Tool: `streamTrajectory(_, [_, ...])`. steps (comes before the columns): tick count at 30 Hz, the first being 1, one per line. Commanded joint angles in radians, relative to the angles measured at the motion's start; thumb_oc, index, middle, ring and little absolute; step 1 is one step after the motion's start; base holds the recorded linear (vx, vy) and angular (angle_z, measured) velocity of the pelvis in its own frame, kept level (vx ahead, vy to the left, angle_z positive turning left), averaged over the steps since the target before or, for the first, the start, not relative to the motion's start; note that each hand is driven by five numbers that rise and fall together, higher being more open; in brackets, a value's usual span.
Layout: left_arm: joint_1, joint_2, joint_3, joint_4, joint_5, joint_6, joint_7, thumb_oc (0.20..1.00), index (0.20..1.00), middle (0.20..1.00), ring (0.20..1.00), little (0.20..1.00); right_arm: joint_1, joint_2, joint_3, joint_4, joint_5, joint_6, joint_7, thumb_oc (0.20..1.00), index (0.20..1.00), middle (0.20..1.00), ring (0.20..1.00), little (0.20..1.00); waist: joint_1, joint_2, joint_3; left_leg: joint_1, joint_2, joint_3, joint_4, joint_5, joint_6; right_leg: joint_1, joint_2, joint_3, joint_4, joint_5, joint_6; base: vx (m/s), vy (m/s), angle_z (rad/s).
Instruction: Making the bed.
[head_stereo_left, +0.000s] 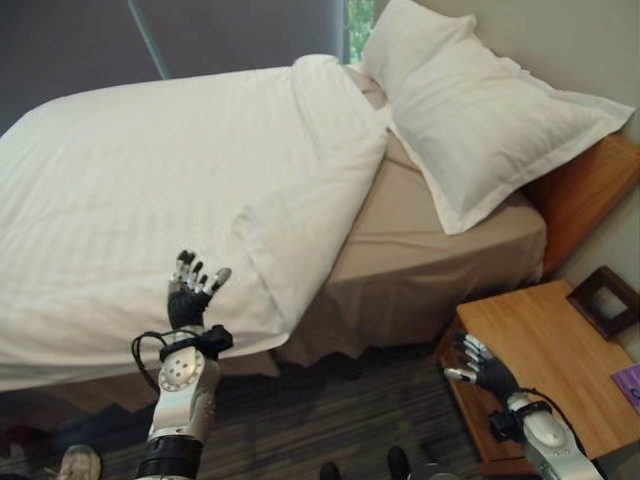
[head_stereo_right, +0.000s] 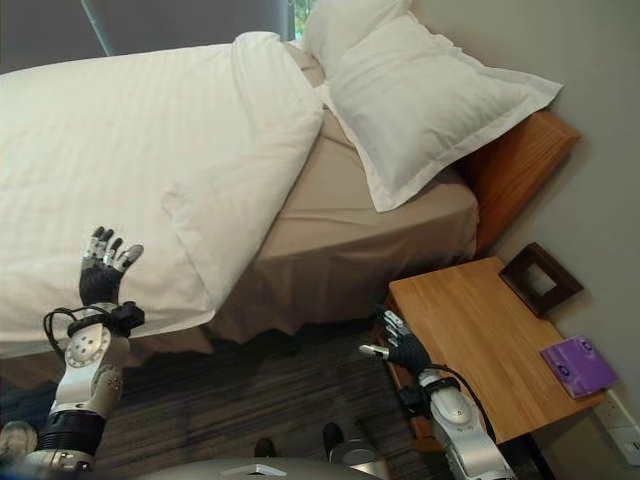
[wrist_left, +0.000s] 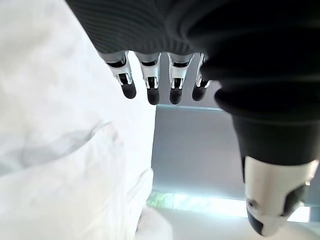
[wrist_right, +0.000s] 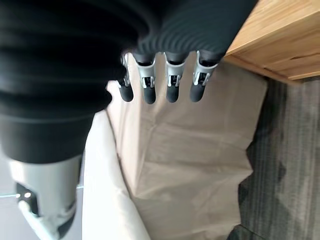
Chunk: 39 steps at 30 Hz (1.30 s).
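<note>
White duvet (head_stereo_left: 170, 190) bunched diagonal, tan sheet (head_stereo_left: 440, 250) bare near pillows (head_stereo_left: 480, 120). Left robot hand (head_stereo_left: 192, 290) spread beside duvet edge, right robot hand (head_stereo_left: 482, 370) spread, empty. Best bet: grab folded corner, drag toward pillows.

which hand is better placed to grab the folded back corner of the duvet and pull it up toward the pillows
Left, probably. The left hand is open just in front of the duvet edge, near its turned-back corner. The right hand is open beside the nightstand, apart from the bedding.
</note>
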Motion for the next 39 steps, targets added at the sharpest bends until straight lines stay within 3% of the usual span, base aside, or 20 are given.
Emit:
streamTrajectory(1, [-0.034,-0.001,-0.015,0.013,0.030,-0.041,-0.017,1.000,1.000,1.000,1.000,1.000,-0.044,0.007,0.007,-0.051,-0.007,-0.048,0.012,1.000,1.000,1.000,1.000,1.000,0.001,-0.030,-0.022,0.069,-0.016,0.000,0.012,-0.051,-0.023,-0.025,-0.056,-0.015,0.016,0.003,0.084,0.03,0.034,-0.02])
streamTrajectory(5, [-0.018,-0.025,-0.030,0.012,0.020,-0.037,-0.028,1.000,1.000,1.000,1.000,1.000,-0.040,0.021,0.003,-0.049,0.035,-0.051,0.016,1.000,1.000,1.000,1.000,1.000,-0.002,-0.028,-0.023,0.068,-0.020,0.001,0.012,-0.056,-0.019,-0.026,-0.058,-0.010,0.016,0.002,0.086,0.00,0.008,0.00])
streamTrajectory(6, [0.095,0.006,0.074,0.025,-0.011,-0.014,-0.052,1.000,1.000,1.000,1.000,1.000,-0.012,0.044,-0.104,0.022,0.056,-0.026,-0.002,1.000,1.000,1.000,1.000,1.000,0.076,-0.050,0.065,0.011,0.014,0.084,0.078,-0.096,-0.006,-0.096,-0.163,-0.269,0.177,-0.036,0.107,-0.05,-0.041,-0.04])
streamTrajectory(7, [0.123,-0.017,0.135,0.020,-0.059,-0.026,-0.036,1.000,1.000,1.000,1.000,1.000,-0.052,0.046,-0.092,0.048,0.048,-0.021,-0.019,1.000,1.000,1.000,1.000,1.000,0.094,-0.056,0.042,0.015,0.019,0.104,0.084,-0.095,-0.017,-0.078,-0.153,-0.282,0.130,-0.031,0.108,-0.07,-0.059,-0.45])
streamTrajectory(10, [0.168,-0.044,0.183,0.062,-0.100,-0.034,-0.027,1.000,1.000,1.000,1.000,1.000,-0.100,0.033,-0.062,0.025,0.097,-0.023,0.006,1.000,1.000,1.000,1.000,1.000,0.120,-0.065,0.011,0.043,0.031,0.134,0.076,-0.093,-0.027,-0.026,-0.140,-0.304,0.048,-0.014,0.101,-0.02,-0.061,-0.57])
streamTrajectory(15, [0.152,-0.040,0.148,0.051,-0.099,-0.029,-0.028,1.000,1.000,1.000,1.000,1.000,-0.104,0.019,-0.070,0.024,0.091,-0.020,-0.013,1.000,1.000,1.000,1.000,1.000,0.115,-0.060,0.014,0.041,0.018,0.101,0.097,-0.102,-0.016,-0.029,-0.157,-0.301,0.090,-0.018,0.101,0.00,0.049,0.06])
streamTrajectory(18, [0.142,-0.034,0.136,0.054,-0.085,-0.027,-0.027,1.000,1.000,1.000,1.000,1.000,-0.093,0.022,-0.075,0.029,0.076,-0.016,-0.014,1.000,1.000,1.000,1.000,1.000,0.112,-0.051,0.025,0.045,-0.001,0.064,0.095,-0.109,0.005,-0.067,-0.174,-0.275,0.204,-0.025,0.107,0.03,0.140,0.15])
streamTrajectory(19, [0.138,-0.039,0.134,0.055,-0.073,-0.024,-0.016,1.000,1.000,1.000,1.000,1.000,-0.080,0.032,-0.074,0.028,0.062,-0.018,-0.009,1.000,1.000,1.000,1.000,1.000,0.102,-0.041,0.046,0.070,-0.020,0.045,0.091,-0.124,0.031,-0.135,-0.193,-0.234,0.381,0.032,0.124,0.04,0.193,0.17])
streamTrajectory(20, [0.135,-0.037,0.140,0.060,-0.077,-0.026,-0.012,1.000,1.000,1.000,1.000,1.000,-0.084,0.034,-0.067,0.028,0.048,-0.020,-0.005,1.000,1.000,1.000,1.000,1.000,0.099,-0.036,0.056,0.081,-0.026,0.043,0.087,-0.126,0.041,-0.180,-0.202,-0.216,0.459,0.080,0.127,0.07,0.266,0.03])
streamTrajectory(22, [0.125,-0.026,0.134,0.051,-0.063,-0.023,-0.008,1.000,1.000,1.000,1.000,1.000,-0.089,0.033,-0.048,0.022,0.021,-0.029,0.001,1.000,1.000,1.000,1.000,1.000,0.086,-0.020,0.075,0.105,-0.025,0.034,0.079,-0.137,0.052,-0.245,-0.192,-0.183,0.570,0.106,0.121,0.10,0.150,0.07])
streamTrajectory(24, [0.123,-0.023,0.133,0.049,-0.055,-0.023,-0.010,1.000,1.000,1.000,1.000,1.000,-0.089,0.036,-0.044,0.022,0.018,-0.027,0.002,1.000,1.000,1.000,1.000,1.000,0.084,-0.018,0.076,0.118,-0.022,0.031,0.074,-0.142,0.051,-0.275,-0.191,-0.177,0.573,0.093,0.122,0.19,0.031,0.19])
streamTrajectory(26, [0.106,-0.012,0.111,0.021,-0.038,-0.031,-0.024,1.000,1.000,1.000,1.000,1.000,-0.091,0.040,-0.036,0.041,0.041,-0.025,0.009,1.000,1.000,1.000,1.000,1.000,0.054,-0.018,0.057,0.172,-0.027,0.017,0.036,-0.161,0.030,-0.306,-0.167,-0.202,0.369,0.064,0.123,0.44,-0.017,0.13])
streamTrajectory(28, [0.073,-0.003,0.079,0.017,-0.036,-0.031,-0.039,1.000,1.000,1.000,1.000,1.000,-0.082,0.029,-0.026,0.046,0.042,-0.026,0.023,1.000,1.000,1.000,1.000,1.000,0.021,-0.017,0.052,0.236,-0.023,-0.026,0.012,-0.177,0.014,-0.318,-0.104,-0.211,0.155,0.091,0.132,0.44,-0.054,0.25])
streamTrajectory(29, [0.057,0.001,0.062,0.018,-0.033,-0.031,-0.041,1.000,1.000,1.000,1.000,1.000,-0.078,0.025,-0.025,0.044,0.038,-0.025,0.019,1.000,1.000,1.000,1.000,1.000,0.010,-0.019,0.051,0.250,-0.017,-0.039,0.012,-0.183,0.008,-0.318,-0.087,-0.214,0.121,0.092,0.136,0.37,-0.081,0.41])
streamTrajectory(31, [0.027,-0.002,0.009,0.017,-0.017,-0.036,-0.045,1.000,1.000,1.000,1.000,1.000,-0.063,0.019,-0.035,0.036,0.032,-0.034,0.018,1.000,1.000,1.000,1.000,1.000,-0.010,-0.016,0.037,0.254,0.010,-0.071,0.044,-0.174,-0.006,-0.300,-0.077,-0.180,0.167,0.049,0.120,0.33,-0.129,0.48])
streamTrajectory(34, [0.016,-0.032,-0.008,0.027,-0.042,-0.032,-0.060,1.000,1.000,1.000,1.000,1.000,-0.079,0.012,-0.020,0.046,0.059,-0.023,0.021,1.000,1.000,1.000,1.000,1.000,-0.012,-0.026,0.018,0.231,0.016,-0.067,0.140,-0.153,-0.030,-0.251,-0.069,-0.173,0.170,0.048,0.085,0.27,-0.111,0.80])
streamTrajectory(35, [0.006,-0.044,-0.014,0.041,-0.058,-0.029,-0.069,1.000,1.000,1.000,1.000,1.000,-0.091,0.000,-0.023,0.047,0.063,-0.027,0.015,1.000,1.000,1.000,1.000,1.000,-0.015,-0.024,0.016,0.188,0.027,-0.055,0.263,-0.085,-0.067,-0.217,-0.065,-0.197,0.162,0.039,0.065,0.22,-0.158,0.46])
streamTrajectory(36, [-0.005,-0.059,-0.021,0.039,-0.078,-0.032,-0.066,1.000,1.000,1.000,1.000,1.000,-0.105,-0.006,-0.025,0.046,0.096,-0.037,0.009,1.000,1.000,1.000,1.000,1.000,-0.022,-0.039,0.018,0.121,0.057,-0.022,0.493,0.014,-0.099,-0.180,-0.068,-0.203,0.150,0.040,0.035,0.39,-0.294,0.10])
streamTrajectory(37, [-0.015,-0.050,-0.041,0.019,-0.070,-0.032,-0.068,1.000,1.000,1.000,1.000,1.000,-0.106,-0.005,-0.030,0.036,0.145,-0.044,0.003,1.000,1.000,1.000,1.000,1.000,0.008,-0.076,0.034,-0.020,0.032,-0.035,0.655,0.026,-0.097,-0.108,-0.082,-0.193,0.108,0.020,0.007,0.28,-0.239,0.44])
streamTrajectory(39, [-0.030,-0.039,-0.052,0.017,-0.053,-0.029,-0.064,1.000,1.000,1.000,1.000,1.000,-0.108,-0.005,-0.030,0.033,0.147,-0.049,-0.003,1.000,1.000,1.000,1.000,1.000,0.021,-0.090,0.045,-0.068,0.042,-0.014,0.675,0.007,-0.088,-0.073,-0.082,-0.187,0.087,0.013,0.003,0.22,-0.141,0.77])
